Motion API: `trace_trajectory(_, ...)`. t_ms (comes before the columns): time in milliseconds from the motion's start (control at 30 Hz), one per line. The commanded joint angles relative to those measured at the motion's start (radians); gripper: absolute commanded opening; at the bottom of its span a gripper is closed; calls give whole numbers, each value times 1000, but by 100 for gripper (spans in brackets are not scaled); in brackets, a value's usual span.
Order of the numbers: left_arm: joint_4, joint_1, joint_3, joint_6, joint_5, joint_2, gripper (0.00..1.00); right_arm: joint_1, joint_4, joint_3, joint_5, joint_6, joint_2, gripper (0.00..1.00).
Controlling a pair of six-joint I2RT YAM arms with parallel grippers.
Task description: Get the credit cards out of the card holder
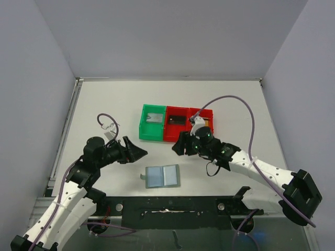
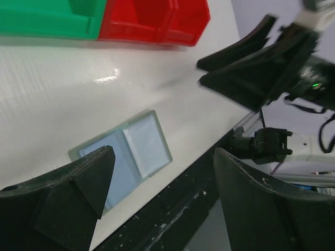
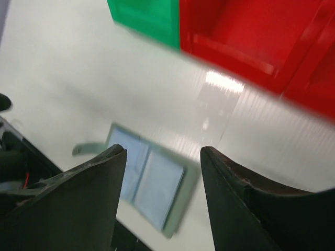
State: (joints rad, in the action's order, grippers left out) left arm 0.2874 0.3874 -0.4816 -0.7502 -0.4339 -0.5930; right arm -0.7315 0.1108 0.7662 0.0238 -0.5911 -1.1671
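Note:
The card holder (image 1: 163, 176) lies open and flat on the white table near the front edge. Its two pale blue-grey panels face up and its grey strap tab (image 1: 143, 176) points left. It also shows in the left wrist view (image 2: 137, 147) and the right wrist view (image 3: 152, 180). A gold-tan card shows in the right red bin in the top external view. My left gripper (image 1: 140, 152) is open and empty, above and to the left of the holder (image 2: 163, 157). My right gripper (image 1: 178, 147) is open and empty, above and to the right of it (image 3: 163, 151).
A green bin (image 1: 152, 122) and two red bins (image 1: 177, 125) (image 1: 205, 119) stand in a row behind the holder, with a grey thing in the green one and a dark thing in the middle one. The black front rail (image 1: 172, 206) runs along the near edge.

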Motion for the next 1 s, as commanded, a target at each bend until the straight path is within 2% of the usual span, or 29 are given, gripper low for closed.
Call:
trace_trajectory(0, -30, 88, -28, -51, -40, -9, 76, -102, -4, -113, -58, -393, 54, 57)
trace_trajectory(200, -29, 283, -4, -113, 130, -136, 69, -237, -29, -189, -132, -524, 17, 46)
trace_trajectory(367, 13, 428, -16, -153, 315, -244, 62, -283, -32, -202, -146, -578, -41, 40)
trace_trajectory(500, 4, 475, 1, -174, 327, -321, 57, -292, -19, -196, -150, -585, -65, 39)
trace_trajectory(800, -7, 510, 44, -195, 397, -390, 55, -302, 27, -190, -150, -604, -123, 39)
trace_trajectory(867, -50, 511, 75, -199, 397, -403, 55, -304, 7, -196, -139, -607, -143, 39)
trace_trajectory(967, -140, 510, 129, -227, 386, -432, 49, -303, -35, -202, -117, -607, -174, 35)
